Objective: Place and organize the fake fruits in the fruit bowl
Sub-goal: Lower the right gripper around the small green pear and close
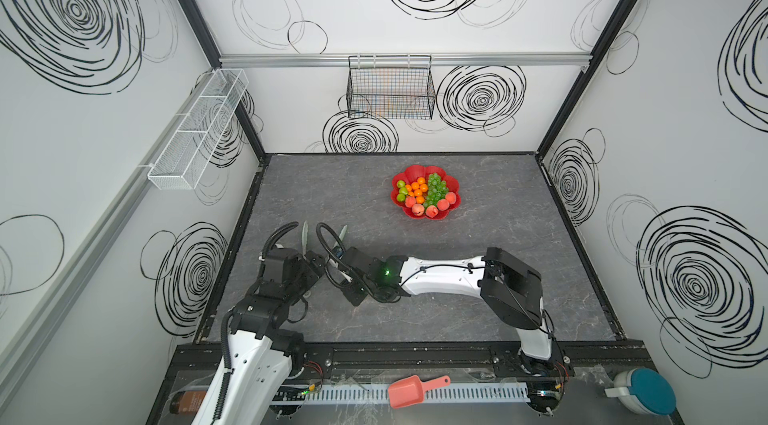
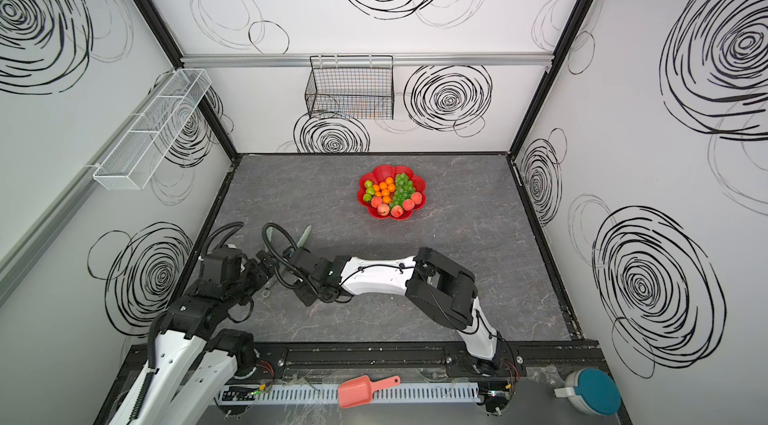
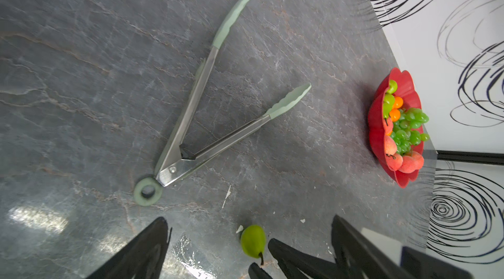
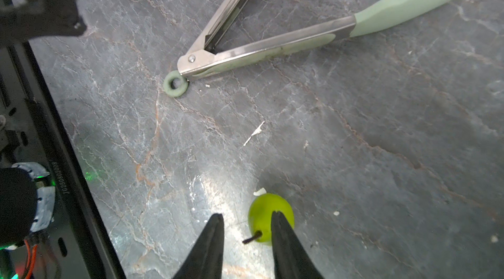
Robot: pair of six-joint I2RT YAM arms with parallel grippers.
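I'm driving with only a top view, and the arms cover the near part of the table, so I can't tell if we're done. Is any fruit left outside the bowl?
Observer: Yes. The right wrist view shows one green pear lying on the table, hidden from you.
Operator: Does the right hand have it?
Observer: No. The right hand is open. One fingertip overlaps the pear and the other stands clear beside the stem.
Operator: Anything nearby to avoid?
Observer: Open tongs lie flat on the table, ring end toward the pear and not touching it.
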